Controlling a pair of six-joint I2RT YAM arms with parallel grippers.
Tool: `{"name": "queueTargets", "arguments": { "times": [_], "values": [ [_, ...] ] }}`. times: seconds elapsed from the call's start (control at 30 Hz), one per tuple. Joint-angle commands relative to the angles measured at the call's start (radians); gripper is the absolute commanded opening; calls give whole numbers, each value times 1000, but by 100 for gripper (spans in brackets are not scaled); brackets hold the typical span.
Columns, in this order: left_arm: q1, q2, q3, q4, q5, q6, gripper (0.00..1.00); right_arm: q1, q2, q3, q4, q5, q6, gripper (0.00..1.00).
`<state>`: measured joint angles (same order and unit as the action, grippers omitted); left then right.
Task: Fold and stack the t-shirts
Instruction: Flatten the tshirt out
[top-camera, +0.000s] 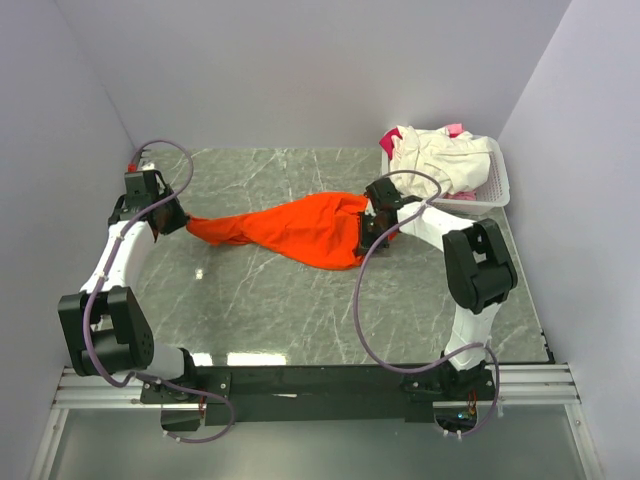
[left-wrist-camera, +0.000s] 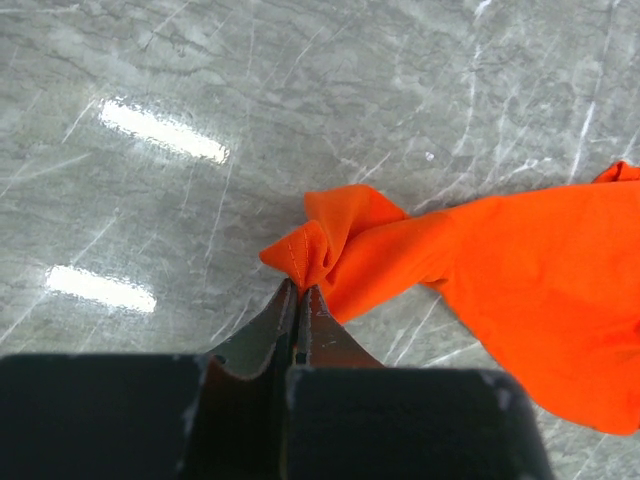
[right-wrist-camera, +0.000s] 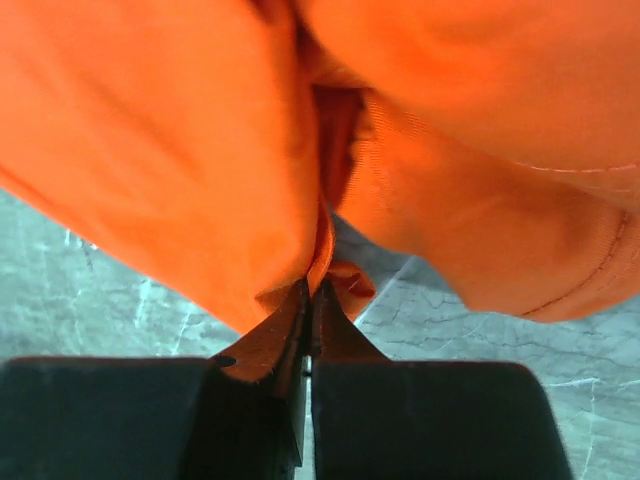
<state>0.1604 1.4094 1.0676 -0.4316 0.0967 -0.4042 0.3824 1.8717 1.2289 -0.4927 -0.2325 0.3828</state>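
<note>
The orange t-shirt (top-camera: 295, 228) is stretched in a bunched band across the middle of the grey marble table, hanging between my two grippers. My left gripper (top-camera: 172, 222) is shut on the shirt's left end; in the left wrist view the fingertips (left-wrist-camera: 300, 290) pinch a hemmed corner of the orange cloth (left-wrist-camera: 520, 280). My right gripper (top-camera: 368, 226) is shut on the right end; in the right wrist view the tips (right-wrist-camera: 312, 288) pinch a fold of orange cloth (right-wrist-camera: 170, 150) above the table. Cream-white (top-camera: 435, 155) and pink (top-camera: 452, 129) shirts lie heaped in the basket.
A white slatted plastic basket (top-camera: 492, 192) stands at the back right of the table. The grey marble tabletop (top-camera: 270, 310) lies in front of the shirt. Pale walls close in the left, back and right sides.
</note>
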Motion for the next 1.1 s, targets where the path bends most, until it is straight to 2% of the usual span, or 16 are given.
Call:
{"name": "queueTargets", "arguments": {
  "times": [0.0,0.23,0.37,0.5,0.53,0.57,0.6,0.63,0.73,0.87,1.07],
  "values": [
    [4,17,26,4,-20,21,0,0,-37,47,-40,-39,-21,0],
    [5,46,65,-7,-23,19,0,1,-209,11,-153,-28,11,0],
    [7,43,78,-30,-41,24,0,4,-308,14,-323,18,47,0],
    [10,28,81,-41,-60,27,0,4,-381,24,-409,54,80,0],
    [10,26,83,-41,-64,28,0,4,-385,30,-415,65,87,2],
    [10,26,83,-42,-64,28,0,3,-387,35,-417,80,88,10],
    [11,28,84,-39,-57,28,1,-3,-385,41,-411,106,94,19],
    [10,29,84,-38,-52,28,0,-7,-379,43,-408,117,97,33],
    [11,39,80,-22,-19,22,0,-7,-358,24,-383,136,97,45],
    [11,39,77,-18,1,24,0,13,-382,-109,-313,127,82,48],
    [10,28,55,-16,6,31,0,24,-395,-219,-224,75,91,48]
  ]
}}
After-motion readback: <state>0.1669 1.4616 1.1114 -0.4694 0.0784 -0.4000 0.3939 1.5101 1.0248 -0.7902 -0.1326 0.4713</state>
